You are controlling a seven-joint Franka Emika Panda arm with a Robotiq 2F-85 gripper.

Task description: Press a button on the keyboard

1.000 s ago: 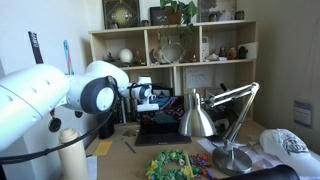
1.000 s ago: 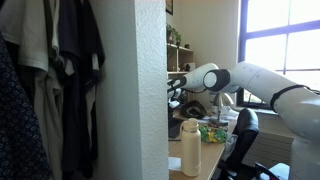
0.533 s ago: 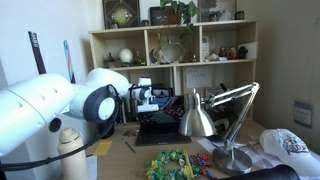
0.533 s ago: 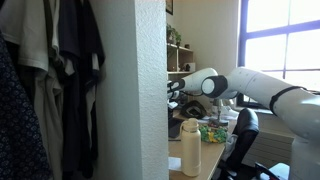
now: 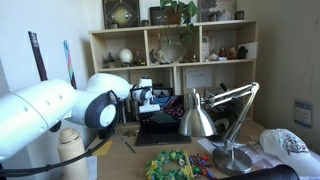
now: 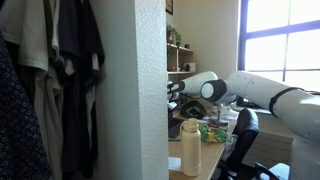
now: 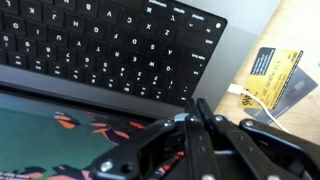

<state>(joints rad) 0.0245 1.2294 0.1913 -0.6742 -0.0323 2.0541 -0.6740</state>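
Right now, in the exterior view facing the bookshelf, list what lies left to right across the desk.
Beige bottle → gripper → silver lamp shade → lamp's round base → white cap.

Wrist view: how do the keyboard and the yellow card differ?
The keyboard is black with white legends; the yellow card is yellow with dark print. The keyboard is far wider, leaving the frame; the card fits inside it. A white cable overlaps the card, none the keyboard. Both lie flat.
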